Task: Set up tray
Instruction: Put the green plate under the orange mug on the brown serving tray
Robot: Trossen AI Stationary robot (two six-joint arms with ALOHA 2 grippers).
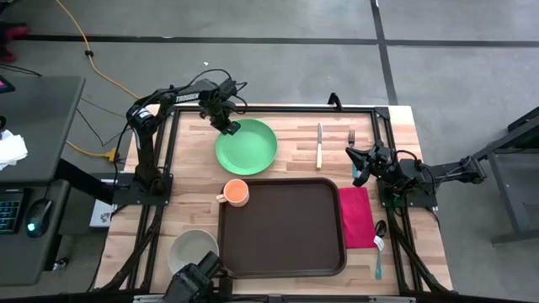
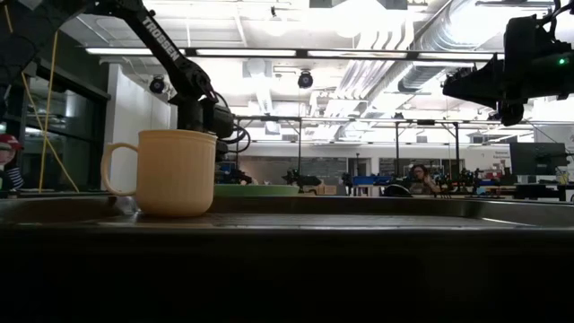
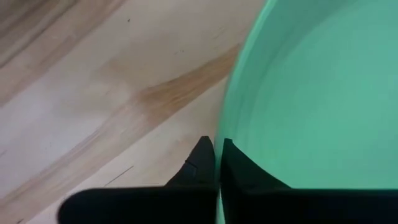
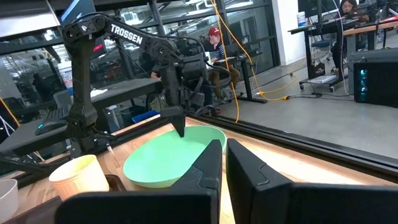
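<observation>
Left gripper pinched on green plate rim, upper centre; right gripper apparently closed empty, right of tray

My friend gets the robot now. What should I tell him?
Left gripper: fingers shut on the rim of the green plate, which sits on the table beyond the tray.
Right gripper: shut, holding nothing, hanging above the table near the fork.
Tray: only the cup on it so far.
Bowl, knife, napkin and spoon lie around the tray.
Left to do: move the plate onto the tray, probably the rest too.
</observation>
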